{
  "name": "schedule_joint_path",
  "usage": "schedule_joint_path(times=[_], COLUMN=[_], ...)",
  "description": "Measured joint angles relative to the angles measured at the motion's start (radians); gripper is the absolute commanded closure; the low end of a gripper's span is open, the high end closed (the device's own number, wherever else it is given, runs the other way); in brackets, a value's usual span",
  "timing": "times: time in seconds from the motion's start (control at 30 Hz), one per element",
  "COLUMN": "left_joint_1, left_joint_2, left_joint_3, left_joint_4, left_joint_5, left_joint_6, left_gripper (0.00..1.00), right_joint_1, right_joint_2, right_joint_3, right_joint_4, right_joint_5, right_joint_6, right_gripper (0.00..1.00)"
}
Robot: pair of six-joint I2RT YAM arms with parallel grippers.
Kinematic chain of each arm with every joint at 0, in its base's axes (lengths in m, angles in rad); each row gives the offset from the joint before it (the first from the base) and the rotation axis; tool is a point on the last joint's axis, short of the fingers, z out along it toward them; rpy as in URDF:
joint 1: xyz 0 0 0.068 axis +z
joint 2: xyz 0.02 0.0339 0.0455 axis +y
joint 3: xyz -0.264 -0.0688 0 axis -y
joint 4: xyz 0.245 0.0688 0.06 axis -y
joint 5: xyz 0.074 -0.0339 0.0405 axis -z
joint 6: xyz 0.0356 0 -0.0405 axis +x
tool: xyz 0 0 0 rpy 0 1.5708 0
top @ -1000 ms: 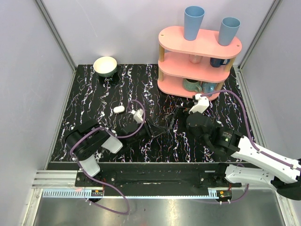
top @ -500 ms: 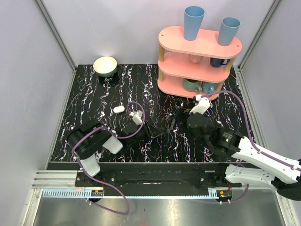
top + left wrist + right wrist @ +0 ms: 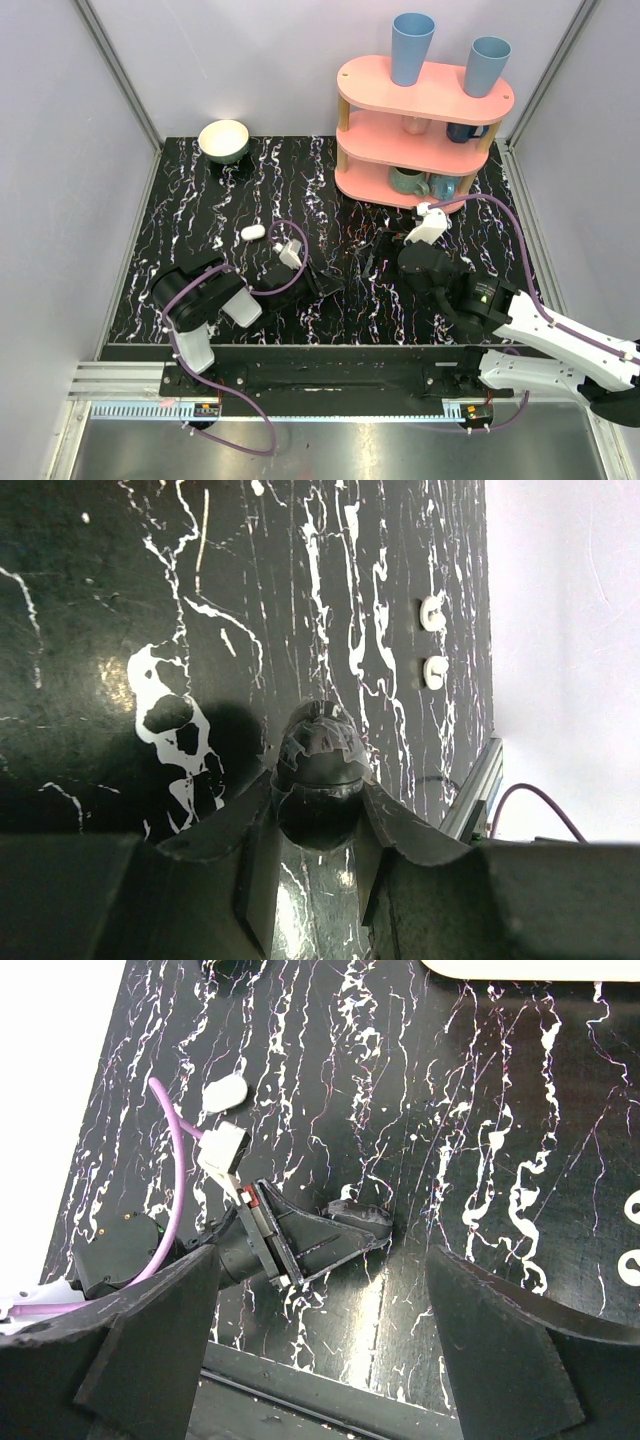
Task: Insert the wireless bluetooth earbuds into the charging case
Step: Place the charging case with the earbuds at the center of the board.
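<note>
The charging case [image 3: 252, 232] is a small white oval lying on the black marble table, left of centre; it also shows in the right wrist view [image 3: 224, 1091]. The two white earbuds [image 3: 432, 613] [image 3: 435, 671] lie side by side on the marble, far ahead of my left gripper near the table's right edge. They also show at the right edge of the right wrist view [image 3: 631, 1208]. My left gripper [image 3: 335, 280] [image 3: 320, 742] is shut on a small dark rounded object, low over the table's middle. My right gripper [image 3: 382, 250] [image 3: 320, 1360] is wide open and empty, above the left gripper's tips.
A pink three-tier shelf [image 3: 420, 135] with blue cups and mugs stands at the back right. A pale bowl [image 3: 224, 140] sits at the back left. The aluminium frame and white wall [image 3: 470, 800] bound the table's right side.
My left gripper has moved slightly to the left and nearer, staying shut. The right arm has barely shifted.
</note>
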Motion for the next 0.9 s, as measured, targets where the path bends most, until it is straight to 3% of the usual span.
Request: schedule_joint_path(times=[0.27, 0.37, 0.63, 0.9], left_joint_1=[0.004, 0.008, 0.014, 0.019], left_joint_2=[-0.030, -0.057, -0.142, -0.199], left_joint_3=[0.002, 0.008, 0.019, 0.020], left_joint_4=[-0.084, -0.137, -0.274, -0.360], left_joint_5=[-0.012, -0.018, -0.040, -0.061], left_joint_6=[0.009, 0.021, 0.072, 0.090], left_gripper=[0.75, 0.66, 0.55, 0.54], right_joint_1=[0.000, 0.000, 0.000, 0.000], right_joint_2=[-0.001, -0.001, -0.001, -0.001], right_joint_3=[0.000, 0.000, -0.004, -0.004], right_joint_4=[0.000, 0.000, 0.000, 0.001], right_joint_5=[0.000, 0.000, 0.000, 0.000], right_joint_6=[0.000, 0.000, 0.000, -0.003], right_gripper=[0.09, 0.09, 0.08, 0.08])
